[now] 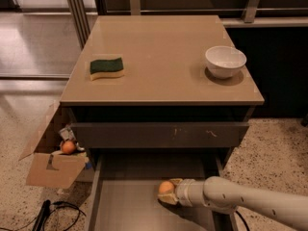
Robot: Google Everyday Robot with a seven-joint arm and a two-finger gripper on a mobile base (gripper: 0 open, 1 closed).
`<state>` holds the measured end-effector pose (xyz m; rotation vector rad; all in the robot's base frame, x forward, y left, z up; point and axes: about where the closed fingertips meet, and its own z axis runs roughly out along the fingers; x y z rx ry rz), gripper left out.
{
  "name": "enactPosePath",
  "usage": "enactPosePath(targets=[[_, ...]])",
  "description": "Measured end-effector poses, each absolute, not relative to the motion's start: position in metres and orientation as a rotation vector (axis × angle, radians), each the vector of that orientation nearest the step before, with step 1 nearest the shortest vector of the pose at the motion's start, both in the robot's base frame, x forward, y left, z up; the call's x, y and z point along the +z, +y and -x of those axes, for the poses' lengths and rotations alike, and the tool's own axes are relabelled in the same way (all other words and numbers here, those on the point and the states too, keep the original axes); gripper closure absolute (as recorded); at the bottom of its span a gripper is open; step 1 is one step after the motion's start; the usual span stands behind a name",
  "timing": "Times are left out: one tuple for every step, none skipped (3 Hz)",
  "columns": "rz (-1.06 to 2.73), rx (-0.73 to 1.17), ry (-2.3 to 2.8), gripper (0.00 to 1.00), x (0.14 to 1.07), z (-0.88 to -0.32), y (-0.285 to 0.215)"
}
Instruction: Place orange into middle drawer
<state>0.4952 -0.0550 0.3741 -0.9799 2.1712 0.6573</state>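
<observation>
Speckled terrazzo floor [272, 146] surrounds the cabinet you are working at, with polished grey flooring and metal posts [77, 8] behind it. Its tan worktop [163, 47] is smooth and matte. Below it, the middle drawer [127, 206] stands pulled out toward you, showing a grey-brown floor and thin side walls. Above that sits a dark drawer front [144, 134] with pale scratches. The robot arm [255, 206] reaches in from your lower right across the open drawer. An open cardboard box [50, 170] stands on the floor left of the cabinet. On the worktop, note the white bowl [225, 60] at the right and the green-and-yellow sponge [106, 67] at the left, well apart. The gripper [167, 192] sits inside the middle drawer, its fingers opening around the orange [165, 186], just above the drawer floor. A smaller fruit [68, 147] lies in the box.
</observation>
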Motion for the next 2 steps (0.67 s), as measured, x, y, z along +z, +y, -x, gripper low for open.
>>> enactPosePath(targets=[[0.980,0.657,2.171,0.00,0.3741,-0.4952,-0.0550],[0.980,0.657,2.171,0.00,0.3741,-0.4952,-0.0549]])
